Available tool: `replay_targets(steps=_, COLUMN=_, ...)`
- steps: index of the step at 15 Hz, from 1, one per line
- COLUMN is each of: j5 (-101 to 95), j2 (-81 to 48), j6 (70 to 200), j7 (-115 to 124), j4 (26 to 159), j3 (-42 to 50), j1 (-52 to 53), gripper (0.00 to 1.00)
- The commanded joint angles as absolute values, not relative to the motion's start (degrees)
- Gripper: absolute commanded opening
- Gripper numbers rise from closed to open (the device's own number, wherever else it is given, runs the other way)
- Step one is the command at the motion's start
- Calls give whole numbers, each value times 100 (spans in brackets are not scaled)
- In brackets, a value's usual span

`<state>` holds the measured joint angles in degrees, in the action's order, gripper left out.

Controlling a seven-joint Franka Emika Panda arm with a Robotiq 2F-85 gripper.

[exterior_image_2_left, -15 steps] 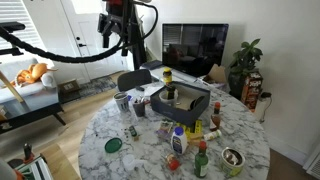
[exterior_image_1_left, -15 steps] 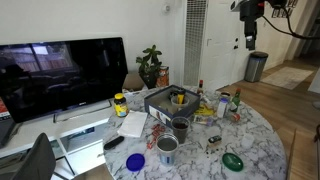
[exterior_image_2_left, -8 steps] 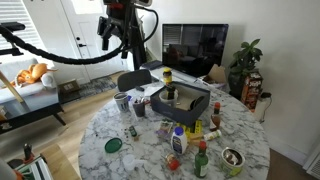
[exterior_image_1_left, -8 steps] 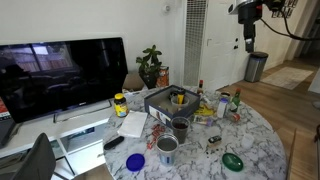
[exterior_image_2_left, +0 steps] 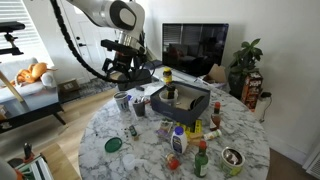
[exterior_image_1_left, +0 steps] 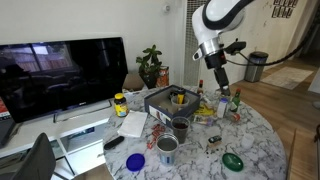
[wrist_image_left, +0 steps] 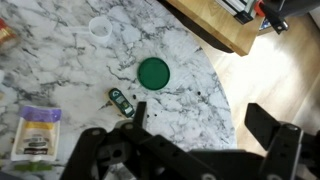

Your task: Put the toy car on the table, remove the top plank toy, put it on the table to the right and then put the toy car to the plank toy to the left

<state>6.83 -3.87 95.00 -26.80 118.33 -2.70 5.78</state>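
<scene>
The round marbled table [exterior_image_1_left: 256,138] carries much clutter. A small dark green toy car [wrist_image_left: 120,100] lies on it next to a green lid [wrist_image_left: 154,72]; the car also shows in both exterior views [exterior_image_1_left: 214,144] [exterior_image_2_left: 132,130]. My gripper [wrist_image_left: 205,125] is open and empty, hanging well above the table near its edge in both exterior views [exterior_image_1_left: 222,90] [exterior_image_2_left: 122,72]. The car lies apart from the fingers [wrist_image_left: 135,118]. I cannot make out the plank toys among the clutter.
A dark tray [exterior_image_1_left: 168,100] [exterior_image_2_left: 180,100] holds cups and small items. Cups [exterior_image_1_left: 168,148], bottles [exterior_image_2_left: 201,160], a white scoop [wrist_image_left: 100,27] and a packet [wrist_image_left: 38,135] stand about. The table edge and wooden floor [wrist_image_left: 270,70] lie beside my gripper. A TV [exterior_image_1_left: 60,75] stands behind.
The arm has swung down from high above the scene, and the gripper now hangs much lower over the table's edge. Nothing on the table has moved.
</scene>
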Motion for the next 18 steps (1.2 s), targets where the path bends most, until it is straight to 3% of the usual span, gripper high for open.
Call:
replay_targets(steps=1, j5=653, j2=-615, j6=9578, j7=-2774, j4=11787, j3=-431, j1=516, gripper=100)
replay_targets(steps=10, j5=116, j2=-1335, j6=10089, j7=-3783, j4=11878, j3=-597, j1=511, gripper=100)
replay_targets(steps=18, j5=-226, j2=-1451, j6=13729, j7=-5476, j4=13739, j3=-684, j1=309, gripper=100)
